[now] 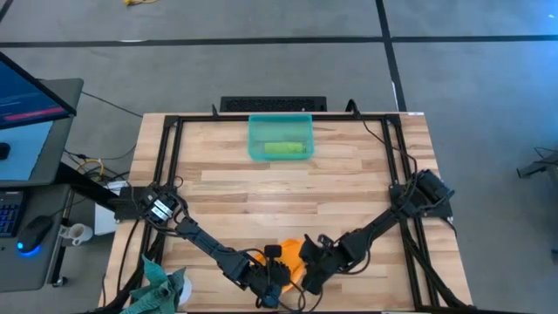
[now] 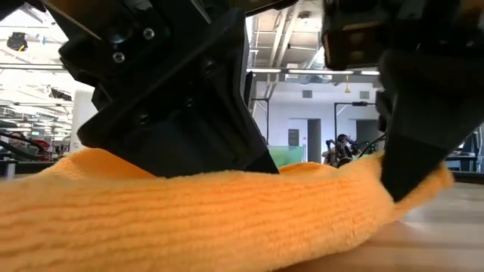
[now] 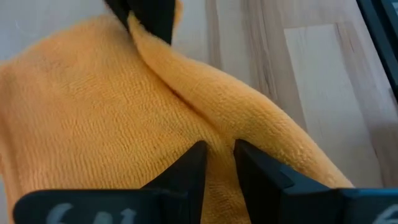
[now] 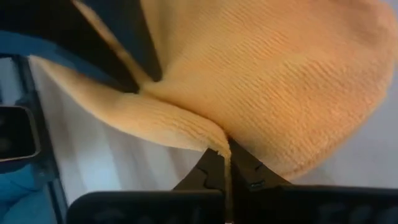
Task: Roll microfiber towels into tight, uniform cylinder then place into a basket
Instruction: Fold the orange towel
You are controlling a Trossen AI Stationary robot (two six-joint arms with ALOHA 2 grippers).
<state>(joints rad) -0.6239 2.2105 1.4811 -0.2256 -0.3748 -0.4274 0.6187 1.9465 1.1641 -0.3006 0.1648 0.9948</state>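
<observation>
Orange towel at near table edge, between both grippers. Left gripper pinches raised fold; right gripper clamps edge. Fold ridge runs gripper to gripper. Basket well apart at far edge, green towel rolled inside.

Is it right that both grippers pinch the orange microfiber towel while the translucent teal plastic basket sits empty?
Not quite: the translucent teal plastic basket already holds a rolled lime green towel, as the high view shows. Both grippers, left and right, do pinch the orange microfiber towel.
</observation>
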